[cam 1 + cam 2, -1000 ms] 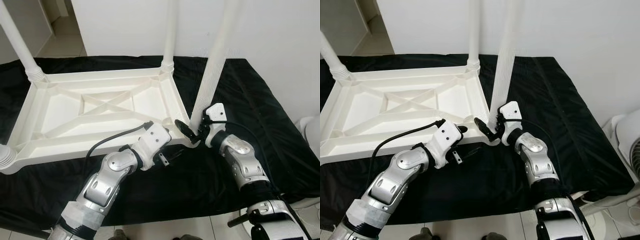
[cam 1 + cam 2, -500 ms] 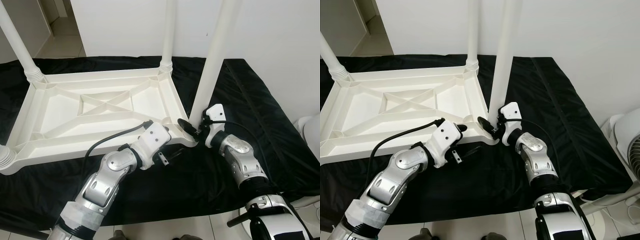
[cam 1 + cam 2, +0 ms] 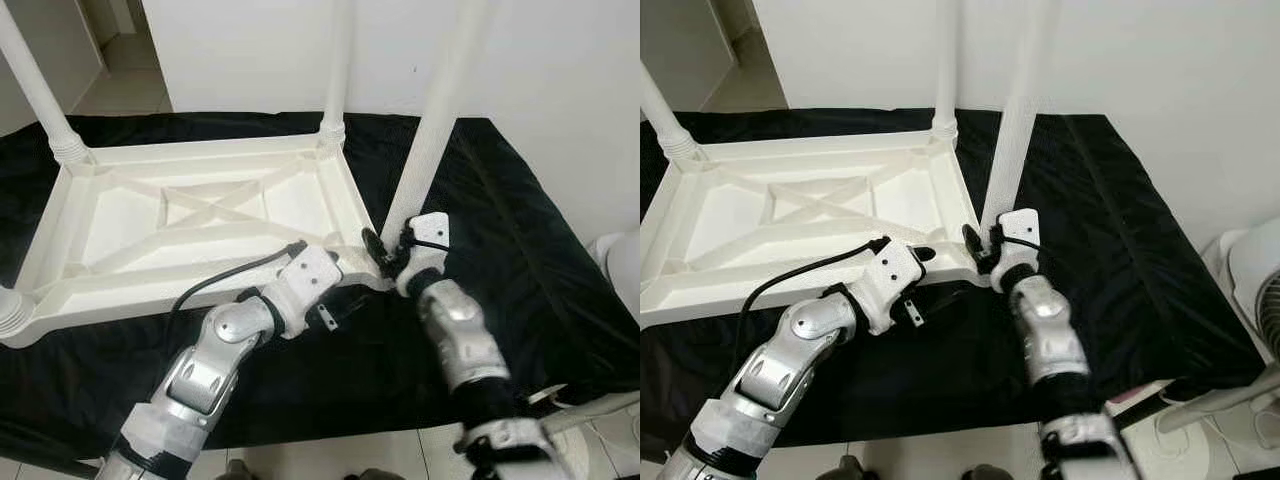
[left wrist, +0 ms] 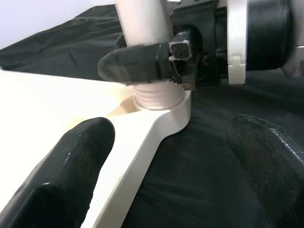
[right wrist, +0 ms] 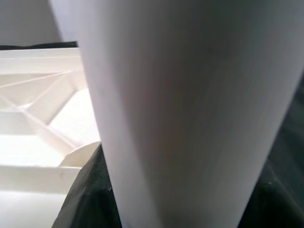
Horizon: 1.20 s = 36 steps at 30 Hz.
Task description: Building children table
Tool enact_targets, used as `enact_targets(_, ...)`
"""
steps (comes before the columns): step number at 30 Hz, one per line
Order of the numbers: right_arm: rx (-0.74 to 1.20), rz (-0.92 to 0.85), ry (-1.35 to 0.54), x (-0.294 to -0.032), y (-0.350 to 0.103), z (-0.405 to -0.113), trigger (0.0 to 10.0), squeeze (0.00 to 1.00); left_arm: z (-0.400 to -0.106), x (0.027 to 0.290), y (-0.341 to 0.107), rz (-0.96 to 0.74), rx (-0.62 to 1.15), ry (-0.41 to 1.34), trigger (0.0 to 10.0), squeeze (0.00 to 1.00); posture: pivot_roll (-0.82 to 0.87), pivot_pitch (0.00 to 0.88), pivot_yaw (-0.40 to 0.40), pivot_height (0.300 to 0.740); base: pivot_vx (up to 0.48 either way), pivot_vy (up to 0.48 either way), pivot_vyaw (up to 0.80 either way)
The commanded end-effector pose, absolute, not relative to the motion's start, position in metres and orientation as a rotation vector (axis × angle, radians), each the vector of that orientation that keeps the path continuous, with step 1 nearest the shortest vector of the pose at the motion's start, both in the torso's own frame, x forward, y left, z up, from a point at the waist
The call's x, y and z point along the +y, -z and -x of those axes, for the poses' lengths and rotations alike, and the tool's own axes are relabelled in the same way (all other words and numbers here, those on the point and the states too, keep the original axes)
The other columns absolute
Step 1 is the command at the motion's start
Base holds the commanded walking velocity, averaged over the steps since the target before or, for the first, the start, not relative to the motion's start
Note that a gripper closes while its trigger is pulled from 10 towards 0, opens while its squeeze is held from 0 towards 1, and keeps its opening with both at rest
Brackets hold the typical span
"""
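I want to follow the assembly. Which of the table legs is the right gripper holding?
The leg at the near right corner of the upturned table. The right gripper is shut on its base; the other legs stand free.

Support surface: a low platform covered by a black cloth [image 3: 520, 250], looks like a bed or table, can't tell which under the cover. Cloth is wrinkled and glossy, with a seam running near-to-far on the right side, and drapes over the near edge toward the tiled floor [image 3: 330, 455]. Lying directly on it: the white plastic tabletop [image 3: 200, 225], upside down, ribbed underside facing up with an X brace in the middle. It covers the left and centre of the cloth, and its left edge reaches roughly to the cloth's left limit. The near right corner of the tabletop [image 4: 161, 121] rests on the cloth. The right part of the cloth is bare.
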State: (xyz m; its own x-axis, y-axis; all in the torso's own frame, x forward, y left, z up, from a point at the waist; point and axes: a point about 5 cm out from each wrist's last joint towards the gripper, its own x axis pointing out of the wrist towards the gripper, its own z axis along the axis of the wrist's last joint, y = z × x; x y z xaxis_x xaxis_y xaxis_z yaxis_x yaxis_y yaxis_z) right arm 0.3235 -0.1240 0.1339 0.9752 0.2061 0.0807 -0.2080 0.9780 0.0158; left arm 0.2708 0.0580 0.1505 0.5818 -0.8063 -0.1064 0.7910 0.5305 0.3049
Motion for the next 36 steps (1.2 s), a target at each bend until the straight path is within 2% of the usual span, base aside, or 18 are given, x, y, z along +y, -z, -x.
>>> enact_targets(1, -0.027, -0.061, -0.114, -0.132, -0.124, -0.32, 10.0, 0.0, -0.276, 0.062, -0.15, -0.348, -0.052, 0.873, 10.0, 0.0, -0.06, 0.048, 0.0, 0.74, 0.0, 0.0, 0.0)
enact_targets(6, -0.032, -0.074, 0.006, -0.115, -0.124, -0.312, 10.0, 0.0, -0.278, 0.065, -0.153, -0.344, -0.052, 0.872, 10.0, 0.0, -0.06, 0.05, 0.004, 0.74, 0.0, 0.0, 0.0)
enact_targets(9, -0.018, -0.115, -0.024, -0.103, -0.123, -0.31, 10.0, 0.0, -0.279, 0.066, -0.153, -0.349, -0.06, 0.88, 10.0, 0.0, -0.06, 0.05, 0.004, 0.74, 0.0, 0.0, 0.0)
enact_targets(14, -0.023, -0.118, -0.043, -0.103, -0.127, -0.306, 10.0, 0.0, -0.279, 0.066, -0.153, -0.349, -0.067, 0.887, 10.0, 0.0, -0.06, 0.05, 0.008, 0.74, 0.0, 0.0, 0.0)
enact_targets(15, -0.026, -0.119, -0.04, -0.104, -0.127, -0.306, 10.0, 0.67, -0.279, 0.067, -0.153, -0.347, -0.067, 0.887, 10.0, 0.0, -0.06, 0.05, 0.008, 0.74, 0.0, 0.0, 0.0)
enact_targets(16, -0.026, -0.119, -0.04, -0.104, -0.127, -0.306, 10.0, 0.67, -0.279, 0.067, -0.153, -0.347, -0.067, 0.887, 10.0, 0.0, -0.06, 0.05, 0.008, 0.74, 0.0, 0.0, 0.0)
enact_targets(17, -0.035, -0.13, -0.05, -0.105, -0.128, -0.306, 10.0, 1.0, -0.279, 0.067, -0.153, -0.345, -0.065, 0.888, 10.0, 0.0, -0.06, 0.051, 0.008, 0.74, 0.0, 0.0, 0.0)
enact_targets(22, -0.061, -0.132, -0.094, -0.111, -0.133, -0.304, 10.0, 1.0, -0.279, 0.069, -0.152, -0.342, -0.055, 0.894, 10.0, 0.0, -0.06, 0.051, 0.008, 0.74, 0.0, 0.0, 0.0)
enact_targets(26, -0.055, -0.088, -0.166, -0.126, -0.132, -0.307, 10.0, 1.0, -0.277, 0.068, -0.152, -0.343, -0.056, 0.917, 10.0, 0.0, -0.06, 0.053, 0.012, 0.74, 0.0, 0.0, 0.0)
enact_targets(27, -0.059, -0.062, -0.181, -0.129, -0.132, -0.307, 10.0, 0.58, -0.276, 0.068, -0.152, -0.339, -0.053, 0.923, 10.0, 0.0, -0.06, 0.053, 0.012, 0.74, 0.0, 0.0, 0.0)
enact_targets(28, -0.059, -0.062, -0.181, -0.129, -0.132, -0.307, 10.0, 0.58, -0.276, 0.068, -0.152, -0.339, -0.053, 0.923, 10.0, 0.0, -0.06, 0.053, 0.012, 0.74, 0.0, 0.0, 0.0)
enact_targets(29, -0.047, -0.033, -0.219, -0.135, -0.131, -0.309, 10.0, 0.0, -0.275, 0.067, -0.151, -0.328, -0.045, 0.937, 10.0, 0.0, -0.06, 0.053, 0.012, 0.74, 0.0, 0.0, 0.0)
enact_targets(34, -0.035, -0.025, -0.294, -0.142, -0.131, -0.312, 10.0, 0.0, -0.272, 0.065, -0.149, -0.301, -0.019, 0.971, 10.0, 0.0, -0.06, 0.049, 0.011, 0.74, 0.0, 0.0, 0.0)
enact_targets(36, -0.064, 0.018, -0.409, -0.139, -0.136, -0.313, 10.0, 0.0, -0.271, 0.065, -0.15, -0.296, -0.013, 0.979, 10.0, 0.0, -0.06, 0.048, 0.013, 0.74, 0.0, 0.0, 0.0)
